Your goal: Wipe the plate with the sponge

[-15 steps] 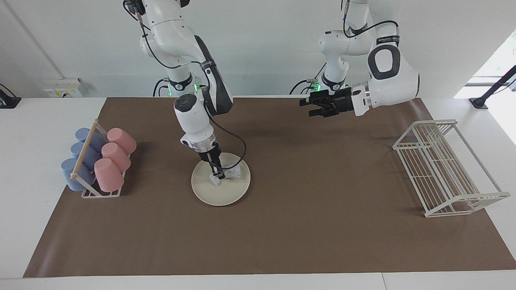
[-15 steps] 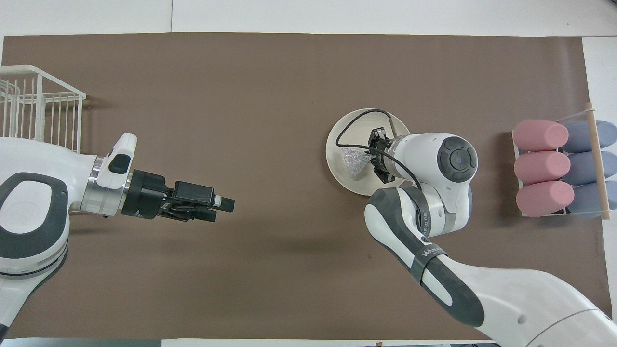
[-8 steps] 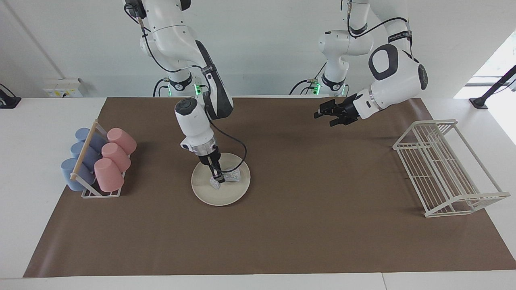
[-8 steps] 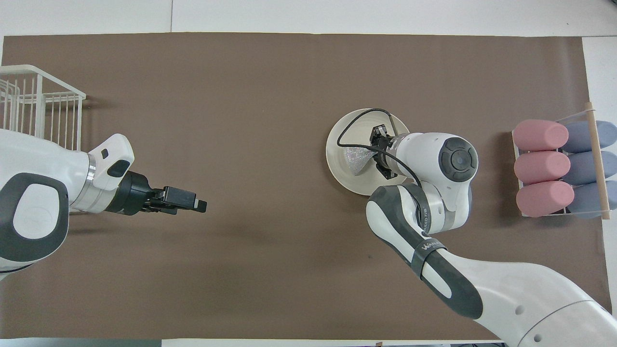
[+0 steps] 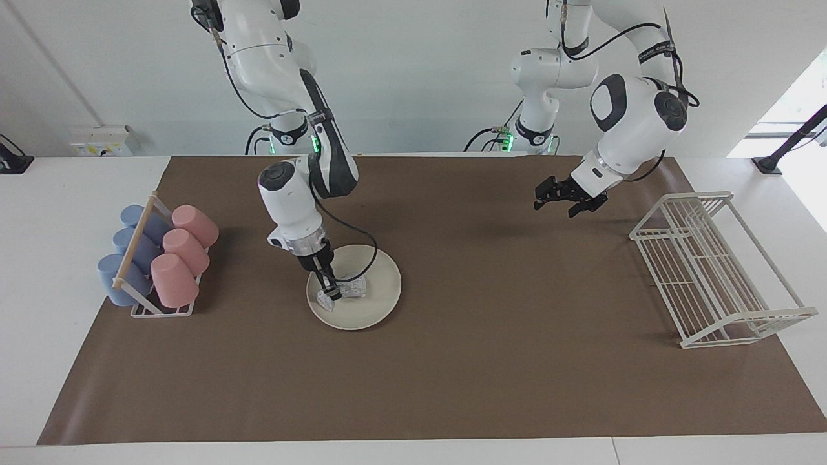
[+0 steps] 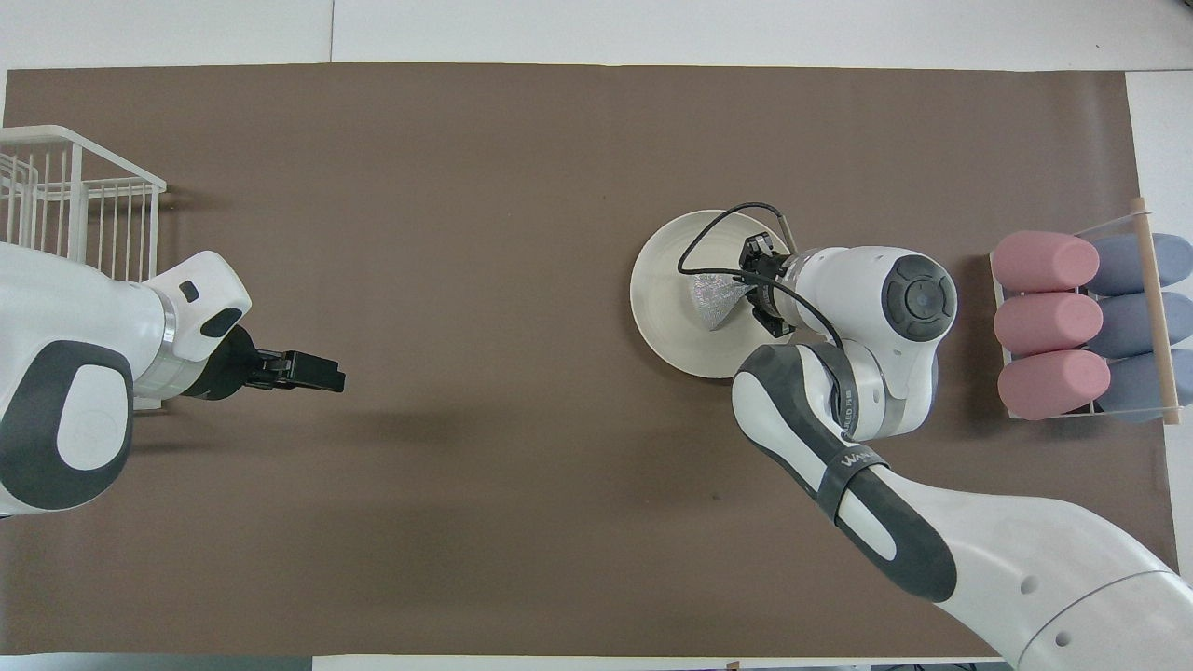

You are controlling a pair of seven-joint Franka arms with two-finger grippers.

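Silvery glittery sponge (image 5: 345, 289) is pinched by the down-tilted right gripper (image 5: 332, 292) on the round cream plate (image 5: 378, 300); left gripper (image 5: 568, 199) hangs spread, empty.

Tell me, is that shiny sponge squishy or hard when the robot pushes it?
Probably squishy: the sponge looks crumpled and bunched where the right gripper pinches it on the plate. It is small and likely light. Its glittery surface looks scratchy rather than slippery.

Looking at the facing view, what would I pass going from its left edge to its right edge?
Cup rack with blue cups and pink cups → right gripper holding the sponge on the plate → left gripper, raised → white wire rack.
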